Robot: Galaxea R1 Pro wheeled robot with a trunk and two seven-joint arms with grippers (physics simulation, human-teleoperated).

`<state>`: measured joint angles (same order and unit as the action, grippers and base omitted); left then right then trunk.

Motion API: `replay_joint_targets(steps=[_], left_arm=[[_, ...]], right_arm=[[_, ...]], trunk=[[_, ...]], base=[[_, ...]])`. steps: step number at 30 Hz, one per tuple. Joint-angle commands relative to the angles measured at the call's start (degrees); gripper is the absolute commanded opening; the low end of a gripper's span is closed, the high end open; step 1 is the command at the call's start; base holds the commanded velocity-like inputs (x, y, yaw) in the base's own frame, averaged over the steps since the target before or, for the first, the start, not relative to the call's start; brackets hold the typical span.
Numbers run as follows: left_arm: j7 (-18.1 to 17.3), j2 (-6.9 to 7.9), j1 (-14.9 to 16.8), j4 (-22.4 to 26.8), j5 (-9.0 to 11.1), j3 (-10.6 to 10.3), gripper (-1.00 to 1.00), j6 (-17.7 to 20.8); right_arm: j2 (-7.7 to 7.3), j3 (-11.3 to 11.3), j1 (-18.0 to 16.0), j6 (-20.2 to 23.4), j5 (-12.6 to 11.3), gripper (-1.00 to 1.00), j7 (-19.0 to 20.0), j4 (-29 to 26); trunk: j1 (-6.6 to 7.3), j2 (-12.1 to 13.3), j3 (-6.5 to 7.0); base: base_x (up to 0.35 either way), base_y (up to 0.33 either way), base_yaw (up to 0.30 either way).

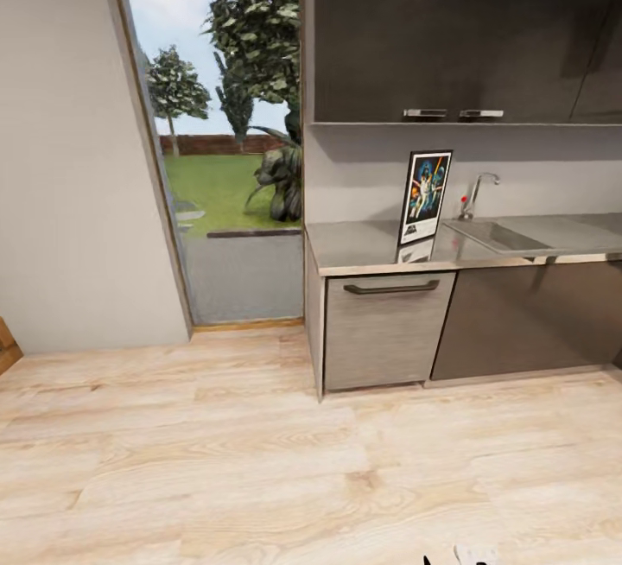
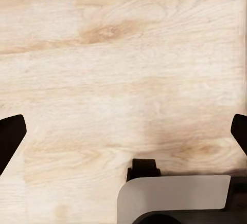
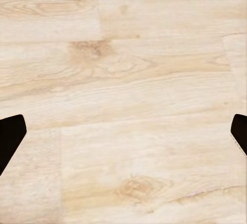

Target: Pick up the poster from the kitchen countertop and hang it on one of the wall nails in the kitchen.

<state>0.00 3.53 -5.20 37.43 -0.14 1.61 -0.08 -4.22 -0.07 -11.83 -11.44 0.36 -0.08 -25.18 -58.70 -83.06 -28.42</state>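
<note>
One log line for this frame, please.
phase: approach | poster: upright on countertop, left of faucet | left pincer: open, over floor | right pincer: open, over floor

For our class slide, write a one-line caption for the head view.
Black-framed Star Wars poster standing upright on the grey metal kitchen countertop, beside the chrome faucet.

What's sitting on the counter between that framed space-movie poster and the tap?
Nothing: in the head view, bare grey brushed-metal countertop separates the upright black-framed poster from the chrome faucet.
</note>
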Motion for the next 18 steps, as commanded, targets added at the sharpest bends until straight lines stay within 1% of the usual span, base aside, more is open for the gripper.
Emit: replay_joint_targets(steps=[1,8,9,10,11,12,13,15,18], left_arm=[[0.0,-0.01,0.0,0.1,0.0,0.1,1.0,0.0],[0.0,-0.01,-0.1,0.2,0.0,0.1,1.0,0.0],[0.0,0.13,-0.1,0.2,0.1,0.1,1.0,0.0],[0.0,0.26,-0.1,0.2,0.1,0.1,1.0,0.0],[0.0,0.58,0.0,0.2,0.1,0.1,1.0,0.0],[-0.1,1.02,0.0,0.2,0.3,1.3,1.0,-0.1],[-0.2,1.09,0.0,0.3,0.3,2.2,1.0,-0.1],[-0.2,1.15,-0.1,0.3,0.3,3.2,1.0,-0.1],[-0.3,1.19,-0.1,0.4,0.3,5.0,1.0,-0.1]], right_arm=[[0.0,0.0,0.0,-0.2,0.0,1.0,0.0,0.0],[0.05,-0.1,0.0,-0.2,-0.2,1.0,0.0,0.0],[0.11,-1.8,-0.1,-0.3,-0.4,1.0,0.0,-2.9],[0.12,-2.0,0.0,-0.2,-0.4,1.0,0.0,-4.1],[0.14,-2.2,-0.1,-0.2,-0.4,1.0,0.0,-6.8],[0.27,-2.4,0.0,0.9,-0.3,1.0,0.0,-16.7],[0.41,-2.4,-0.1,2.3,-0.2,1.0,0.0,-20.2],[0.58,-2.4,-0.2,5.2,-0.2,1.0,-0.2,-23.8],[1.08,-2.4,-0.5,11.4,-0.2,1.0,-1.9,-30.1]], trunk=[[-0.03,0.0,-0.05],[-0.03,0.0,-0.05],[-0.03,0.0,-0.05],[-0.03,0.0,-0.05],[-0.03,0.0,-0.05],[-0.03,0.0,-0.05],[-0.03,0.0,-0.05],[-0.03,0.0,-0.05],[-0.03,0.0,-0.05]], base=[[0.287,-0.163,0.0],[0.264,-0.189,0.0],[0.258,-0.194,0.0],[0.258,-0.193,0.0],[0.258,-0.191,0.0],[0.26,-0.189,0.0],[0.26,-0.189,0.0],[0.26,-0.188,0.0],[0.26,-0.188,0.0]])
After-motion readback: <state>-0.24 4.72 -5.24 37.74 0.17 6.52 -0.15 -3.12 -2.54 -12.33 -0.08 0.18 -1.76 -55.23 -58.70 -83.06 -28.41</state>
